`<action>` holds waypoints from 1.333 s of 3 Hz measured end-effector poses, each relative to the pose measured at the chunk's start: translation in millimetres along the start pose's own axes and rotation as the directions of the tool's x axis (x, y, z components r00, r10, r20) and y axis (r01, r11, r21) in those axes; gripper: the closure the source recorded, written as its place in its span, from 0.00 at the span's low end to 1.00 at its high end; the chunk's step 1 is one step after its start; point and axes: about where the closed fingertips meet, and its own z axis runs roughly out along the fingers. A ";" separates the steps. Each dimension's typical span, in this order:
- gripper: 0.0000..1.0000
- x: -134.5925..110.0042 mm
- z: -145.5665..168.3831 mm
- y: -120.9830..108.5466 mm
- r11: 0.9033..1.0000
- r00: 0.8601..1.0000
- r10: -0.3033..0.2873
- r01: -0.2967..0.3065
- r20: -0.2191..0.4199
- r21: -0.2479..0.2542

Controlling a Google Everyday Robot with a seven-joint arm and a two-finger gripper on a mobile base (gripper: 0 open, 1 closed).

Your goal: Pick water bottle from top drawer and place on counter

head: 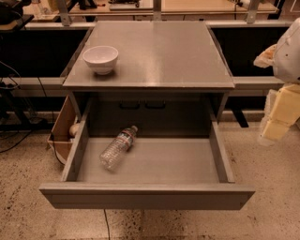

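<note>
The water bottle (118,146) is a small clear ribbed bottle with a dark label band. It lies on its side in the left part of the top drawer (150,196), cap pointing to the back right. The drawer is pulled fully open toward me. The grey counter (159,56) is the flat top of the cabinet above it. My gripper (274,123), pale yellow under a white arm, hangs at the right edge of the view, outside the drawer's right wall, well apart from the bottle and holding nothing.
A white bowl (101,58) stands on the counter's left front part. A brown cardboard box (61,133) sits on the floor against the cabinet's left side. A tan wooden bench (187,7) runs along the back. Speckled floor surrounds the cabinet.
</note>
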 end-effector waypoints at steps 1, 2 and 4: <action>0.00 -4.3 2.6 -2.8 1.000 1.000 -0.017 0.017 0.001 -0.001; 0.00 -27.7 17.7 -18.3 0.994 0.994 -0.108 0.108 0.006 -0.008; 0.00 -118.2 138.4 -39.9 0.853 0.860 -0.503 0.510 0.085 -0.109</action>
